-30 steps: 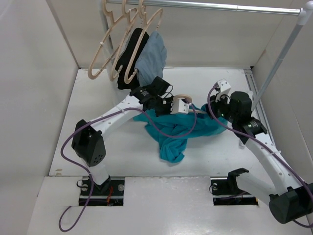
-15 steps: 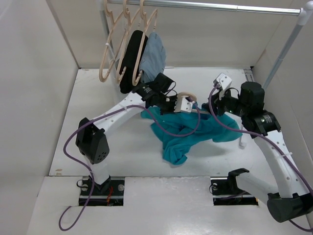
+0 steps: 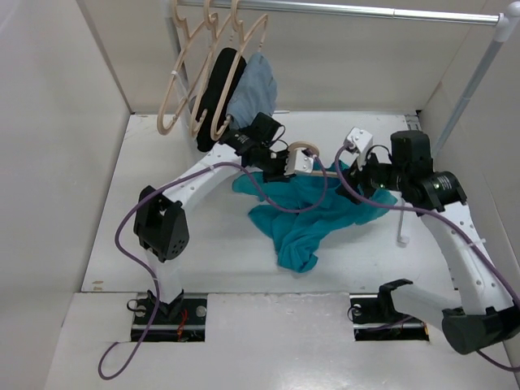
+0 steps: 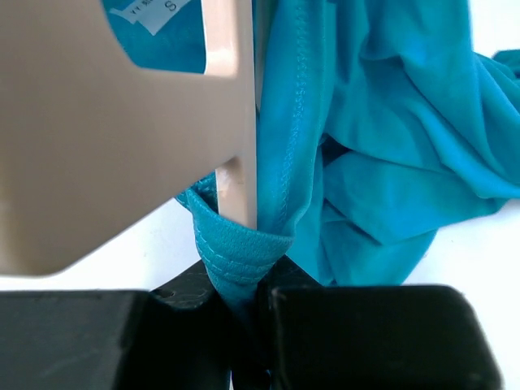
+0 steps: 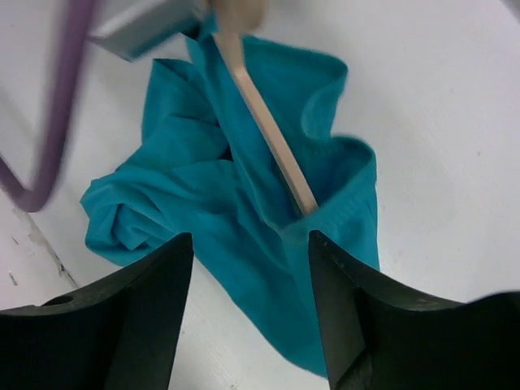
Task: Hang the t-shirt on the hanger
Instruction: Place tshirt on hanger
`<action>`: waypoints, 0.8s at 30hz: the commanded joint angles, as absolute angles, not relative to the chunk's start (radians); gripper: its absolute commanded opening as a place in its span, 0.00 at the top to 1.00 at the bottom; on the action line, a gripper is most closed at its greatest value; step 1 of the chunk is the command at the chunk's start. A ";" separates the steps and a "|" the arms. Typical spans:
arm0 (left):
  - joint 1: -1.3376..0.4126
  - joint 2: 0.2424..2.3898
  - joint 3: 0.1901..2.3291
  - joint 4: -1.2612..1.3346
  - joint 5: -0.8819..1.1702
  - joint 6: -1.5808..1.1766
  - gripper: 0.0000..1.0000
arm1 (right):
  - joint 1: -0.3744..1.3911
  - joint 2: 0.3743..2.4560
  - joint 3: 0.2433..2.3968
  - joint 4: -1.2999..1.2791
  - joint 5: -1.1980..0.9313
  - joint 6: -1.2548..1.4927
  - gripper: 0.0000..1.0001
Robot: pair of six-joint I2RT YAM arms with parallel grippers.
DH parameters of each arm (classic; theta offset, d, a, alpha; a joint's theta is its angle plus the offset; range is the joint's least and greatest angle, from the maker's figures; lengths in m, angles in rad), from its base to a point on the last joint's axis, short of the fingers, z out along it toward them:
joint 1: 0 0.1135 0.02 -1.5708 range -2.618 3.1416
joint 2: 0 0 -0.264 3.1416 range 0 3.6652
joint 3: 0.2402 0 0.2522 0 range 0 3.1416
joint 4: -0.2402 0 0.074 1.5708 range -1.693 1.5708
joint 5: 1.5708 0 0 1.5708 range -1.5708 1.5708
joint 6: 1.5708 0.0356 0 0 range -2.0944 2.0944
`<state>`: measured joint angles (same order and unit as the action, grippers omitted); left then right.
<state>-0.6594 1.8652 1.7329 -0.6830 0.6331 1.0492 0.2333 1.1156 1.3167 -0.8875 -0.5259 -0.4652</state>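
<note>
Left tool (image 4: 244,318) pinches crumpled teal t-shirt (image 4: 382,146) collar beside hanger (image 4: 231,122).

Bare table (image 3: 211,244) lies open left of the t-shirt (image 3: 317,215) heap and along the front edge. Hangers (image 3: 183,89) and hanging clothes (image 3: 256,85) crowd the far left. A slanted pole (image 3: 467,85) bars the right side; a purple cable (image 3: 292,211) loops across the cloth.
</note>
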 commanded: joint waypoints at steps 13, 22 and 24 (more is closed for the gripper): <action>-0.703 1.772 1.733 -0.758 0.762 1.206 1.00 | 0.390 1.109 1.258 -0.681 -0.607 -0.667 0.57; -0.673 1.793 1.755 -0.755 0.779 1.187 1.00 | 0.399 0.979 1.125 -0.601 -0.585 -0.594 0.59; -0.673 1.784 1.764 -0.767 0.790 1.218 1.00 | 0.409 0.997 1.111 -0.615 -0.499 -0.583 0.59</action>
